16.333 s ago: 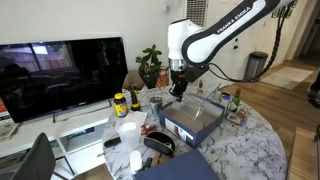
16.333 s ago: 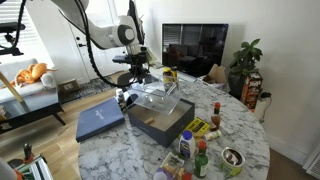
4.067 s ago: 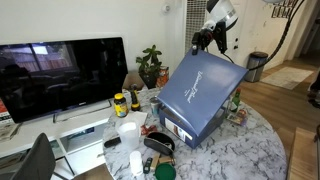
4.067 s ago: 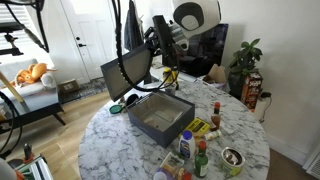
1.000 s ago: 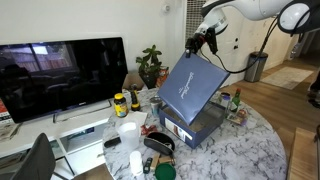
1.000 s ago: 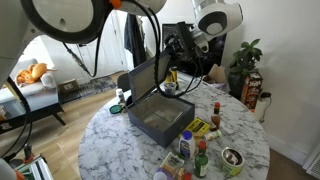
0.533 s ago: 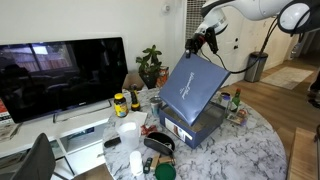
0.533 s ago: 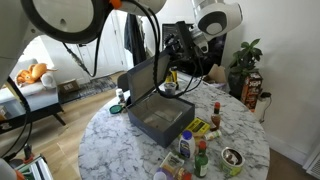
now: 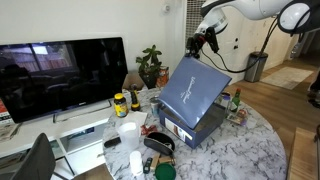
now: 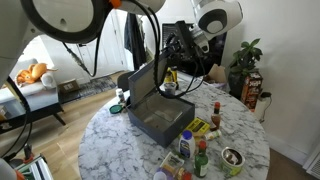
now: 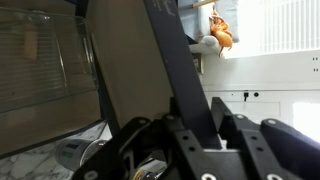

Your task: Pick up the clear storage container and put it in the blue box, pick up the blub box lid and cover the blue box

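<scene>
My gripper [image 9: 201, 44] is opening at the top edge of the blue box lid [image 9: 195, 90], which leans tilted over the blue box [image 9: 203, 127] on the marble table. In an exterior view the lid [image 10: 141, 84] stands steeply at the far side of the open box [image 10: 158, 116], with the gripper [image 10: 172, 50] above it. In the wrist view the lid's dark edge [image 11: 172, 60] runs between the fingers [image 11: 205, 125]. Greyish clear plastic shows inside the box [image 10: 156, 112]; I can make out the clear storage container's outline.
A TV [image 9: 60, 75] and a plant [image 9: 150, 65] stand behind the round marble table [image 10: 120, 150]. Bottles and jars [image 10: 195, 150] crowd the near side; a yellow jar [image 9: 120, 102], a white cup [image 9: 128, 132] and a black bowl [image 9: 158, 146] sit beside the box.
The lid has tipped a little lower toward the box over the last second. The gripper is letting go of its top edge.
</scene>
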### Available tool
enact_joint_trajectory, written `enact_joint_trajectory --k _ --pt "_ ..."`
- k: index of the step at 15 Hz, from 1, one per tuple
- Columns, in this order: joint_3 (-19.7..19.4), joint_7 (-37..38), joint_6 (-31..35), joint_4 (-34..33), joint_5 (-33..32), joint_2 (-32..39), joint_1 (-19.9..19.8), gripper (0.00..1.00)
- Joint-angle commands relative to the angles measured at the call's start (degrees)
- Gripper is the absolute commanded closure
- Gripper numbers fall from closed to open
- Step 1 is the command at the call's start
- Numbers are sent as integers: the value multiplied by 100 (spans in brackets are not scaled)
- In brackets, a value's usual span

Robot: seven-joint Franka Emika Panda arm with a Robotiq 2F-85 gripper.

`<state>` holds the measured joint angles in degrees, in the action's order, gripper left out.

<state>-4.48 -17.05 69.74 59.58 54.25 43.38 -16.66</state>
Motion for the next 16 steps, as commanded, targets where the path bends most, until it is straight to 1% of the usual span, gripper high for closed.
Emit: enact_joint_trajectory --k 1,2,5,7,11,12,16 --pt "83 164 -12 -207 -309 52 -32 29" --pt "-65 131 -24 -197 -285 38 68 23" --pt "-104 149 -15 -261 -388 34 113 2" --pt "-119 51 27 -286 -446 18 141 0" --pt "-180 -458 358 -293 -732 -70 241 0" --pt "-80 -253 221 -272 -509 -27 141 0" --pt "-113 -371 311 -278 -593 -45 192 0"
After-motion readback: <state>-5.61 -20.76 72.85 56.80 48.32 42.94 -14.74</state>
